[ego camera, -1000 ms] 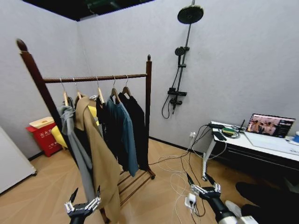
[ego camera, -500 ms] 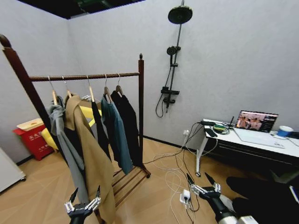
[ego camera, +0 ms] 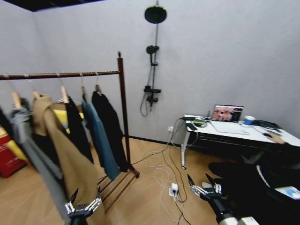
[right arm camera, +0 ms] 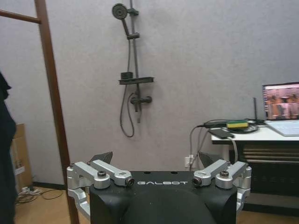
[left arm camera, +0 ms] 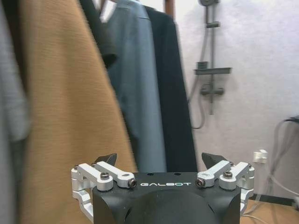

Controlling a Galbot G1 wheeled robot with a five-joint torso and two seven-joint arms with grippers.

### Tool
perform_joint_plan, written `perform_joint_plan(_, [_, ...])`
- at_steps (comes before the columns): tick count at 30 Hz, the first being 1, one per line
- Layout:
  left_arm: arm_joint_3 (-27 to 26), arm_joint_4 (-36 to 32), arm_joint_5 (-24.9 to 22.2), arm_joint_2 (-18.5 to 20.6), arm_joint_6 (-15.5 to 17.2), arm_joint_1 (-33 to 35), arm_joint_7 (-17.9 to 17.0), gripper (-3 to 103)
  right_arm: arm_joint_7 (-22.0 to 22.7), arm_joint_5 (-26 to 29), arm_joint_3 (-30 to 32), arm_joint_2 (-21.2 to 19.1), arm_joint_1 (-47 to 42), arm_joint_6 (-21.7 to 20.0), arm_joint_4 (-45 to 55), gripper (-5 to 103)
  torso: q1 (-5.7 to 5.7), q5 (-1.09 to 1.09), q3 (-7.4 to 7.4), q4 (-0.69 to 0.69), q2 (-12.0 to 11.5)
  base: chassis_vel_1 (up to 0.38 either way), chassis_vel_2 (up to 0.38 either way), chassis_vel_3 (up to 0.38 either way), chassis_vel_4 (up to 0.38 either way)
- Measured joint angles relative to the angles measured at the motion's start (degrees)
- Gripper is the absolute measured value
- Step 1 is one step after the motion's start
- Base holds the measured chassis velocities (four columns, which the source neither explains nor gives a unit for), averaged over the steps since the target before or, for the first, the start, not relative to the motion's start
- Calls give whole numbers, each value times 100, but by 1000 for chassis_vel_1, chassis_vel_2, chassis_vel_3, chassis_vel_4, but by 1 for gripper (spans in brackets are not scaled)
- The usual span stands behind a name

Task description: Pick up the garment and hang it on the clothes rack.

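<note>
Clothes rack [ego camera: 123, 108] at left, garment [ego camera: 110, 129] hanging last on its bar beside the end post, jacket [ego camera: 99, 140] and coat [ego camera: 65, 159] further left, shower fitting [ego camera: 152, 61] on the wall behind, counter [ego camera: 239, 133] at right carrying a laptop [ego camera: 226, 114], cables [ego camera: 164, 173] on the floor between.

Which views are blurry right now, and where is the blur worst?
Head view: the tan coat and grey garment smear near the left edge, while the laptop stays fairly crisp. Left wrist view: the teal jacket is soft, the left hand sharp. Right wrist view: sharp overall.
</note>
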Motion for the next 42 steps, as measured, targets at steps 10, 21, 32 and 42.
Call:
perform_joint_plan(10, [0,0,0,0,0,0,0,100,0,0,0,0,0,0,0,100,-98,0,-103,1,-200,-120,-132,-128,-117])
perform_joint_plan(21, [0,0,0,0,0,0,0,100,0,0,0,0,0,0,0,100,-200,0,-208,1,-408,-127,-124,-129,-131])
perform_joint_plan(32, [0,0,0,0,0,0,2,100,0,0,0,0,0,0,0,100,-242,0,-258,1,-497,-66,-59,-67,-66])
perform_joint_plan(42, [0,0,0,0,0,0,1,100,0,0,0,0,0,0,0,100,-89,0,-90,0,-169,0,0,0,0])
